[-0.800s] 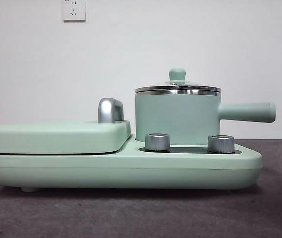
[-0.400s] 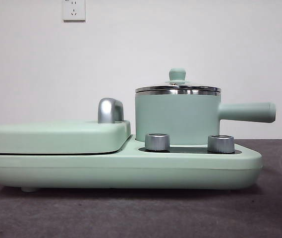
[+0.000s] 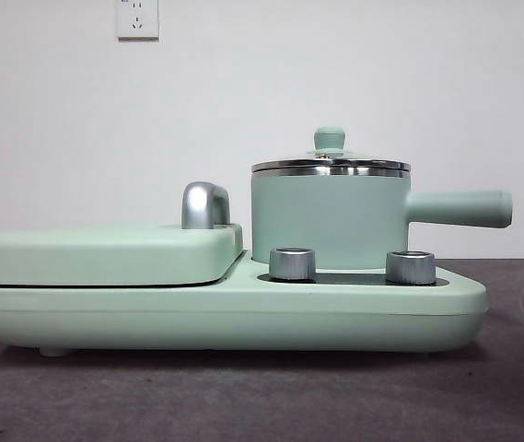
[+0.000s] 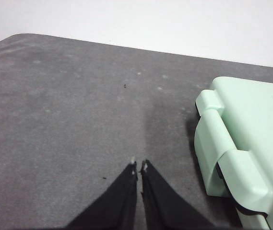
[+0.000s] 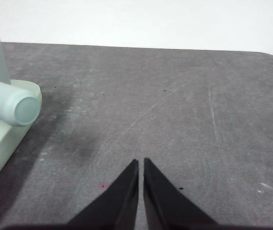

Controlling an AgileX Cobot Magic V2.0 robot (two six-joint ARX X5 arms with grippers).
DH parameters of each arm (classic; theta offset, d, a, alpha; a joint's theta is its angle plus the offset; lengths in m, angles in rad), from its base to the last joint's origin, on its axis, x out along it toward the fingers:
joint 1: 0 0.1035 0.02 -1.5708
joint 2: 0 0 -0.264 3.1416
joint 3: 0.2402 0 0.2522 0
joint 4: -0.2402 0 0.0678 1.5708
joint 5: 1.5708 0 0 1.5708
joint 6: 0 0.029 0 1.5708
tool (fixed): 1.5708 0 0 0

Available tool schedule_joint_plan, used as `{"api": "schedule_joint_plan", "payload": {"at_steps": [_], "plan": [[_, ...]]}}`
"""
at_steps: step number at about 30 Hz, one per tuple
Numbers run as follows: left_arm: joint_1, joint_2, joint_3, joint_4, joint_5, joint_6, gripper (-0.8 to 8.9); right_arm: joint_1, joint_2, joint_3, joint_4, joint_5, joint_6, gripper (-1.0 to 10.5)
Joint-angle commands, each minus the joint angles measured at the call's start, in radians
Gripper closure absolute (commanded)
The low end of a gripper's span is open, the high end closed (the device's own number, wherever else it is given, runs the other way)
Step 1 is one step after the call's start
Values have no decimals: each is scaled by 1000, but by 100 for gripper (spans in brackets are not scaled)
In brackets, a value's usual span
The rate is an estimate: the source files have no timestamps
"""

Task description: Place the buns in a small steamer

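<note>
The small steamer (image 3: 330,219), a mint-green pot with a steel rim and a green-knobbed glass lid (image 3: 330,140), stands lidded on the right of the cooker base (image 3: 225,318). Its long handle (image 3: 459,208) points right and also shows in the right wrist view (image 5: 11,101). The buns are out of view in every frame. My left gripper (image 4: 139,166) is shut and empty above bare table beside the griddle end of the cooker. My right gripper (image 5: 140,163) is shut and empty above bare table beyond the steamer's handle.
A flat mint-green lidded griddle (image 3: 105,253) with a chrome handle (image 3: 204,204) fills the cooker's left half; its hinge side shows in the left wrist view (image 4: 237,153). Two steel knobs (image 3: 292,263) sit before the steamer. Grey tabletop (image 5: 174,110) spreads on both sides.
</note>
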Motion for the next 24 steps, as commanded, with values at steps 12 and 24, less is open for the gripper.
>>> {"api": "schedule_joint_plan", "payload": {"at_steps": [12, 24], "plan": [[1, -1, -20, -5, -2, 9, 794, -2, 1, -5, 6, 3, -6, 931], [1, -1, -20, -5, -2, 9, 794, -24, 1, -5, 7, 3, -6, 931]]}}
